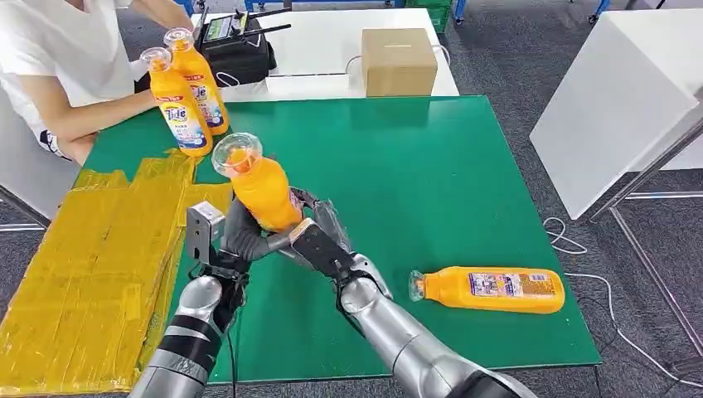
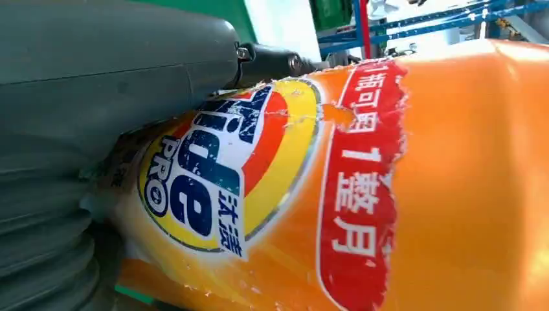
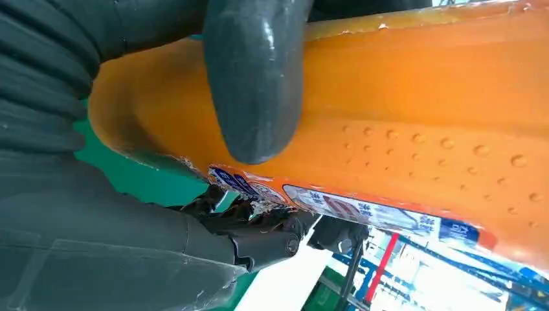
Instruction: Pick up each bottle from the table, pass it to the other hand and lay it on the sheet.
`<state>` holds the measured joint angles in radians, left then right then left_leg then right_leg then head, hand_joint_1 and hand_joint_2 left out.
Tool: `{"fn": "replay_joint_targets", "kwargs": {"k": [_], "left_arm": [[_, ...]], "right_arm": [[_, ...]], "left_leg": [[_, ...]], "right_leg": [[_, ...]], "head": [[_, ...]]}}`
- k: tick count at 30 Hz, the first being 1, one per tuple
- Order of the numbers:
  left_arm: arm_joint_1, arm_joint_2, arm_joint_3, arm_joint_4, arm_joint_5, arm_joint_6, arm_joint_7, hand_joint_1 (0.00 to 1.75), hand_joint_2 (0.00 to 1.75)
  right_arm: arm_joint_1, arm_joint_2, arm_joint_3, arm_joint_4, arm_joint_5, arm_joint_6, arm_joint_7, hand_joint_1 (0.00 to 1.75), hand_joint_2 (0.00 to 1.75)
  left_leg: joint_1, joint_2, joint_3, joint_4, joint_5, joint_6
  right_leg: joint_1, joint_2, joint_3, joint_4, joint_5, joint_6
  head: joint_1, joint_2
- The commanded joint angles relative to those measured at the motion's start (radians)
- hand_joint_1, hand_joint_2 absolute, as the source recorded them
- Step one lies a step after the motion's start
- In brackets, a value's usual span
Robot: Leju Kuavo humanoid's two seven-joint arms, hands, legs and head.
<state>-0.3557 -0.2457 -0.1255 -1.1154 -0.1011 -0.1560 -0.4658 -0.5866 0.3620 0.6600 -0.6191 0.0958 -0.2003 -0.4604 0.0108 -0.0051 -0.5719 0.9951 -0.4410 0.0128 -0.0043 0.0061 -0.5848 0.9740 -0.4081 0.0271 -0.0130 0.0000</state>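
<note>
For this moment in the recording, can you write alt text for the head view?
Both robot hands, left hand and right hand, hold an orange bottle above the green table. Another bottle lies on its side to the right, two bottles stand at the far left near a person, and a yellow sheet lies on the left.
</note>
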Motion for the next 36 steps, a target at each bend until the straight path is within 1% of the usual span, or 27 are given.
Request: {"fn": "replay_joint_targets", "kwargs": {"k": [1,3,4,5,9,11,12,15,16,19,22,23,24,25,27,28,29,30,32,34,35,36], "left_arm": [[-0.055,-0.006,0.042,0.007,0.012,-0.001,0.007,1.12,1.75],[-0.055,-0.006,0.042,0.007,0.012,-0.001,0.007,1.12,1.75],[-0.055,-0.006,0.042,0.007,0.012,-0.001,0.007,1.12,1.75],[-0.055,-0.008,0.043,0.008,0.014,0.000,0.007,1.75,1.75],[-0.054,-0.007,0.054,0.005,0.028,-0.001,0.011,1.75,1.75],[-0.055,-0.008,0.052,0.009,0.029,0.000,0.011,1.75,1.75],[-0.056,-0.007,0.052,0.010,0.029,0.000,0.012,1.75,1.75],[-0.057,-0.004,0.053,0.013,0.032,-0.001,0.012,1.75,1.75],[-0.057,-0.004,0.053,0.013,0.032,-0.001,0.012,1.75,1.75],[-0.057,-0.004,0.053,0.013,0.032,-0.001,0.012,1.75,1.75],[-0.055,0.000,0.055,0.006,0.038,0.001,0.011,1.75,1.75],[-0.055,0.001,0.056,0.005,0.038,0.002,0.011,1.75,1.75],[-0.054,0.003,0.065,-0.002,0.044,0.008,0.012,1.75,1.75],[-0.054,0.005,0.072,-0.009,0.049,0.012,0.013,1.75,1.75],[-0.055,0.015,0.102,-0.058,0.029,0.069,0.006,1.75,1.75],[-0.055,0.021,0.116,-0.088,0.005,0.100,0.009,1.75,1.75],[-0.058,0.025,0.127,-0.109,-0.045,0.152,0.012,1.75,1.75],[-0.063,0.030,0.135,-0.126,-0.110,0.211,0.006,1.75,1.75],[-0.087,0.052,0.124,-0.141,-0.360,0.380,0.035,1.75,1.75],[-0.109,0.059,0.114,-0.128,-0.459,0.416,0.054,1.75,1.75],[-0.114,0.070,0.103,-0.117,-0.538,0.463,0.064,1.75,1.75],[-0.116,0.074,0.100,-0.109,-0.577,0.493,0.072,1.75,1.75]], "right_arm": [[-0.004,-0.013,0.071,0.064,0.009,0.005,-0.001,1.75,1.75],[-0.004,-0.013,0.071,0.064,0.009,0.005,-0.001,1.75,1.75],[-0.004,-0.013,0.071,0.064,0.009,0.005,-0.001,1.75,1.75],[-0.005,-0.013,0.071,0.064,0.010,0.004,0.000,1.75,1.75],[-0.004,-0.013,0.067,0.064,0.012,0.004,0.002,1.75,1.75],[-0.005,-0.013,0.064,0.065,0.012,0.005,0.002,1.75,1.75],[-0.005,-0.013,0.063,0.065,0.013,0.005,0.001,1.75,1.75],[-0.006,-0.013,0.057,0.061,0.017,-0.004,-0.005,1.75,1.75],[-0.006,-0.013,0.057,0.061,0.017,-0.004,-0.005,1.75,1.75],[-0.006,-0.013,0.057,0.061,0.017,-0.004,-0.005,1.75,1.75],[-0.004,-0.013,0.042,0.052,0.047,-0.024,-0.011,1.75,1.75],[-0.004,-0.013,0.043,0.050,0.059,-0.037,-0.012,1.50,1.75],[0.001,-0.013,0.036,0.036,0.081,-0.057,-0.013,0.17,1.75],[0.008,-0.013,0.023,0.022,0.096,-0.062,-0.011,0.00,1.75],[0.027,-0.013,-0.032,-0.029,0.148,-0.071,-0.019,0.00,1.75],[0.048,-0.013,-0.080,-0.076,0.203,-0.062,-0.014,0.00,1.75],[0.068,-0.013,-0.121,-0.123,0.249,-0.043,-0.007,0.00,1.75],[0.089,-0.014,-0.161,-0.176,0.286,-0.030,0.005,0.00,0.00],[0.150,-0.022,-0.238,-0.333,0.353,0.027,0.019,0.00,0.00],[0.193,-0.039,-0.285,-0.453,0.349,0.110,0.046,0.00,0.00],[0.208,-0.044,-0.307,-0.496,0.353,0.121,0.051,0.00,1.75],[0.215,-0.047,-0.317,-0.516,0.347,0.128,0.051,0.00,1.75]], "left_leg": [[0.001,-0.001,0.004,0.000,-0.002,0.000],[0.001,-0.001,0.002,0.000,-0.001,0.000],[0.001,-0.001,0.003,0.000,-0.001,0.000],[0.001,-0.001,0.002,0.000,-0.001,0.000],[0.001,-0.001,0.002,0.000,-0.001,0.000],[0.001,-0.001,0.004,0.000,-0.002,0.000],[0.001,-0.001,0.003,0.000,-0.001,0.000],[0.001,-0.001,0.004,0.000,-0.002,0.000],[0.001,-0.001,0.002,0.000,-0.001,0.000],[0.001,-0.001,0.004,0.000,-0.001,0.000],[0.001,-0.001,0.002,0.000,-0.001,0.000],[0.001,-0.001,0.003,0.000,-0.001,0.000],[0.001,-0.001,0.004,0.000,-0.002,0.000],[0.001,-0.001,0.003,0.000,-0.001,0.000],[0.001,0.000,0.003,0.000,-0.001,0.000],[0.001,0.000,0.003,0.000,-0.002,0.000],[0.001,0.000,0.001,0.000,-0.001,0.000],[0.001,0.000,0.002,0.001,-0.002,0.000],[0.001,-0.001,0.002,0.001,-0.002,0.000],[0.002,-0.002,0.001,0.001,-0.002,0.000],[0.001,-0.001,0.000,0.001,-0.001,0.000],[0.001,-0.001,0.001,0.001,-0.001,0.000]], "right_leg": [[0.002,-0.002,0.005,-0.001,-0.002,0.000],[0.001,-0.002,0.002,-0.001,-0.001,0.000],[0.001,-0.002,0.004,-0.001,-0.001,0.000],[0.001,-0.002,0.003,-0.001,-0.001,0.000],[0.001,-0.001,0.002,-0.001,-0.001,0.000],[0.001,-0.003,0.005,-0.001,-0.002,0.000],[0.001,-0.002,0.003,-0.001,-0.001,0.000],[0.001,-0.003,0.005,-0.001,-0.002,0.000],[0.001,-0.002,0.003,-0.001,-0.001,0.000],[0.001,-0.002,0.005,-0.001,-0.002,0.000],[0.001,-0.002,0.003,-0.001,-0.001,0.000],[0.001,-0.003,0.004,-0.001,-0.002,0.000],[0.001,-0.003,0.005,-0.001,-0.002,0.000],[0.001,-0.002,0.003,-0.001,-0.001,0.000],[0.001,-0.001,0.003,-0.001,-0.001,0.000],[0.001,-0.001,0.004,0.000,-0.002,-0.001],[0.001,-0.001,0.001,0.000,-0.001,0.000],[0.001,-0.001,0.003,0.000,-0.002,-0.001],[0.001,-0.002,0.002,0.000,-0.002,-0.001],[0.002,-0.003,0.003,0.001,-0.002,-0.001],[0.001,-0.002,0.001,0.001,-0.001,-0.001],[0.001,-0.002,0.001,0.001,-0.002,-0.001]], "head": [[0.000,0.000],[0.000,0.000],[0.000,0.000],[0.000,0.000],[0.000,0.000],[0.000,0.000],[0.000,0.000],[0.000,0.000],[0.000,0.000],[0.000,0.000],[0.000,0.000],[0.000,0.000],[0.000,0.000],[0.000,0.000],[0.000,0.000],[0.000,0.000],[0.000,0.000],[0.000,0.000],[0.000,0.000],[0.000,0.000],[0.000,0.000],[0.000,0.000]]}}
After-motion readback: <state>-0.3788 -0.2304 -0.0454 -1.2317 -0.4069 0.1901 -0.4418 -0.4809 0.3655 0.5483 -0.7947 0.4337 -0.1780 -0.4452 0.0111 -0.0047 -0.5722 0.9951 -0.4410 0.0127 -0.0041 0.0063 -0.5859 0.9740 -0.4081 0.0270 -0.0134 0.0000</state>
